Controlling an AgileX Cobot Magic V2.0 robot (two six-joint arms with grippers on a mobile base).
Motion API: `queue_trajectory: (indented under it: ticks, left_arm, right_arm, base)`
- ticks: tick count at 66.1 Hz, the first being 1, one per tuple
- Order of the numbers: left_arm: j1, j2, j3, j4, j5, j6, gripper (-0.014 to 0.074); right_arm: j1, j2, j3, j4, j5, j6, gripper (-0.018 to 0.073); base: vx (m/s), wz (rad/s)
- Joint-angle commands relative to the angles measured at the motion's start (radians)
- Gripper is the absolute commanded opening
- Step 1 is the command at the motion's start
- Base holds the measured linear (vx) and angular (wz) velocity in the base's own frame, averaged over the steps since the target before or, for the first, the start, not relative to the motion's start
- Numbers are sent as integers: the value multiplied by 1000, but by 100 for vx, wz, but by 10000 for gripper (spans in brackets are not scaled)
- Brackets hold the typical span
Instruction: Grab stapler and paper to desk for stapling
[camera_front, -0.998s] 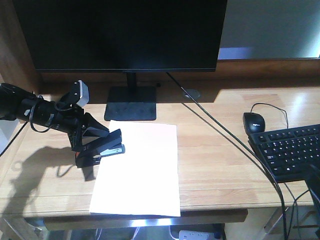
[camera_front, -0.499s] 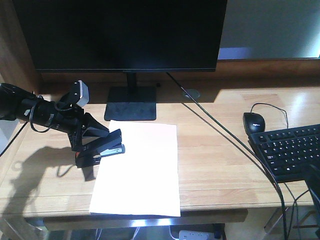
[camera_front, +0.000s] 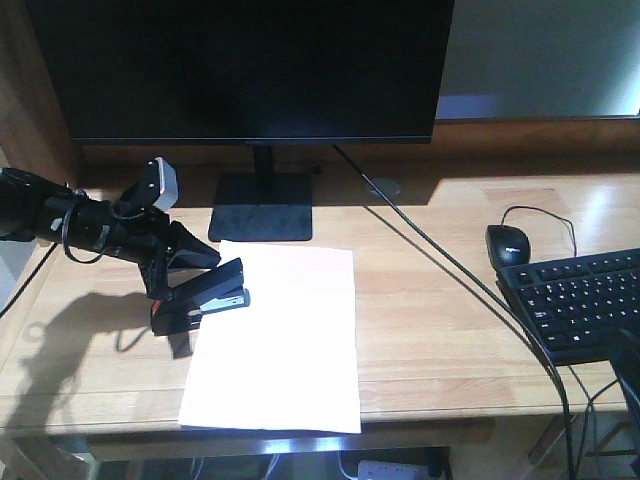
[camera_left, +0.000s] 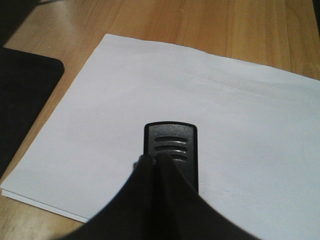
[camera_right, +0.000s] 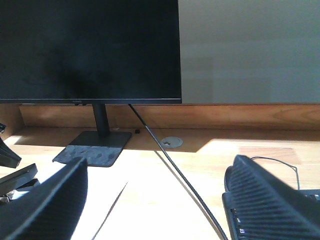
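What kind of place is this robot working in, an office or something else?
Most likely an office or home workstation: a wooden desk carries a large dark monitor, a black keyboard and a computer mouse, with a sheet of paper and a stapler laid out.

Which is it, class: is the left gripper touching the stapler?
Touching: the front view shows the left gripper closed on top of the stapler.
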Motion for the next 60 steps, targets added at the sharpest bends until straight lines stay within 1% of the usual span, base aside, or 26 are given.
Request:
queue_trajectory:
  ticks: [1, 16, 26, 32, 40, 46, 60]
  left_arm:
    - [-4, -42, -21, -74, 22, 8, -7]
    - [-14, -6, -21, -56, 38, 8, -7]
    - [-35, -5, -21, -45, 16, 8, -7]
    - [-53, -5, -21, -14, -2, 6, -7]
    - [-74, -5, -21, 39, -53, -51, -7]
    - [-82, -5, -21, 60, -91, -91, -7]
    - [-93, -5, -21, 108, -113, -116, -7]
  right_arm:
    - [-3, 6, -26, -3, -65, 0, 560]
    - [-3, 6, -26, -3, -65, 0, 560]
    - [-3, 6, -26, -3, -65, 0, 560]
    - [-3, 6, -26, -3, -65, 0, 560]
    - [-3, 6, -26, -3, -65, 0, 560]
    - [-3, 6, -26, -3, -65, 0, 560]
    - [-3, 6, -26, -3, -65, 0, 560]
  base:
    - [0, 0]
    - [0, 0]
    - [0, 0]
    - [0, 0]
    - [0, 0]
    - [0, 0]
    - [0, 0]
